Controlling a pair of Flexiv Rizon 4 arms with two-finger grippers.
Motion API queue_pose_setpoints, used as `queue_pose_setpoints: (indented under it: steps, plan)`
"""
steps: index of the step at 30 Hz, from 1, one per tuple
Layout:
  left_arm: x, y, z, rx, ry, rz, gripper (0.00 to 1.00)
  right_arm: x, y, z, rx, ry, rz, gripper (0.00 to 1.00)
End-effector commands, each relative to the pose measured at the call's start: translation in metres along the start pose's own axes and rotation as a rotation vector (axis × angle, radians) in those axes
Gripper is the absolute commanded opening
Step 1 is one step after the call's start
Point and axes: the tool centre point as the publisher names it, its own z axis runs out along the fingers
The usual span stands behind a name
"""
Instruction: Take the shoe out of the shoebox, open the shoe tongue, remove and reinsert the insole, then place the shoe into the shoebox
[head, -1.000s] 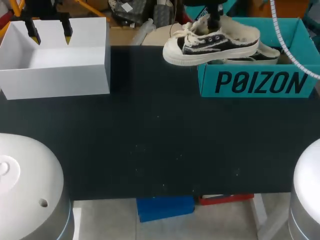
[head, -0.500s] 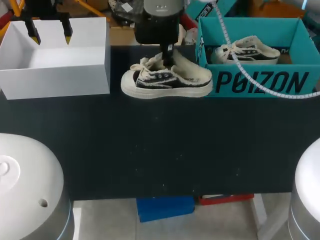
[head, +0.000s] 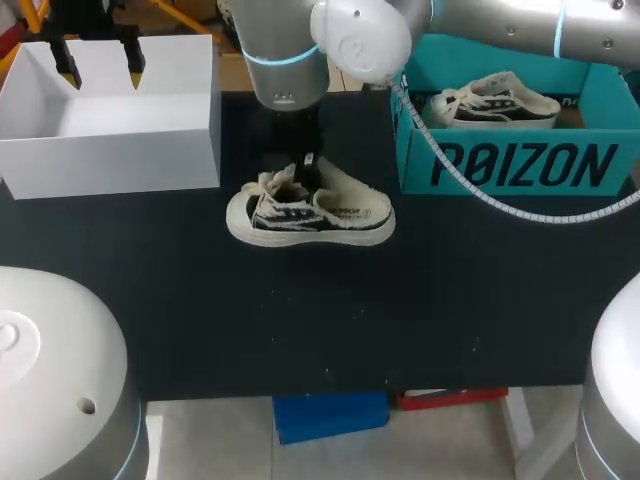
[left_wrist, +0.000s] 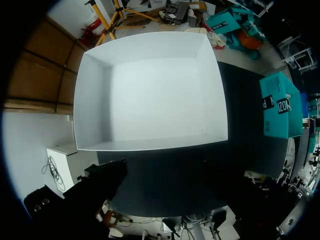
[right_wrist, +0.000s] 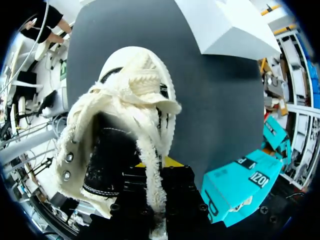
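Black, seemingly cream-trimmed shoe (head: 330, 212); teal shoebox (head: 510, 165).

black table (head: 320, 320), open white box (head: 110, 150) on its far-left corner

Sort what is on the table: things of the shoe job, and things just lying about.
Job in hand: shoe, held by the right gripper; teal shoebox.
Lying about: white box, with the open left gripper over it; second shoe inside the teal shoebox.
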Motion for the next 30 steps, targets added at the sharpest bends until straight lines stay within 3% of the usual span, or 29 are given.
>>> queue_pose_setpoints:
  steps: [1, 11, 16, 23, 24, 26, 27, 29, 30]
  plan:
    - [0.001, 0.001, -0.001, -0.001, -0.002, -0.002, 1.0, 0.008, 0.005, 0.024, -0.012, -0.005, -0.006, 0.0]
    - [0.001, 0.001, -0.001, -0.001, -0.002, -0.002, 1.0, 0.014, 0.036, 0.071, -0.07, -0.036, -0.061, 0.0]
    - [0.001, 0.001, -0.001, -0.001, -0.002, -0.002, 1.0, 0.008, 0.044, 0.08, -0.14, -0.029, -0.13, 0.0]
    - [0.001, 0.001, -0.001, -0.001, -0.002, -0.002, 1.0, 0.002, 0.047, 0.088, -0.155, -0.027, -0.158, 0.0]
    - [0.001, 0.001, -0.001, -0.001, -0.002, -0.002, 1.0, 0.002, 0.047, 0.089, -0.158, -0.021, -0.152, 0.12]
    - [0.001, 0.001, -0.001, -0.001, -0.002, -0.002, 1.0, 0.002, 0.046, 0.091, -0.157, -0.019, -0.152, 0.46]
    - [0.001, 0.001, -0.001, -0.001, -0.002, -0.002, 1.0, 0.002, 0.046, 0.091, -0.155, -0.018, -0.152, 0.5]
    - [0.001, 0.001, -0.001, -0.001, -0.002, -0.002, 1.0, 0.002, 0.044, 0.089, -0.15, -0.017, -0.146, 1.0]
    - [0.001, 0.001, -0.001, -0.001, -0.002, -0.002, 1.0, 0.002, 0.043, 0.089, -0.149, -0.018, -0.142, 1.0]
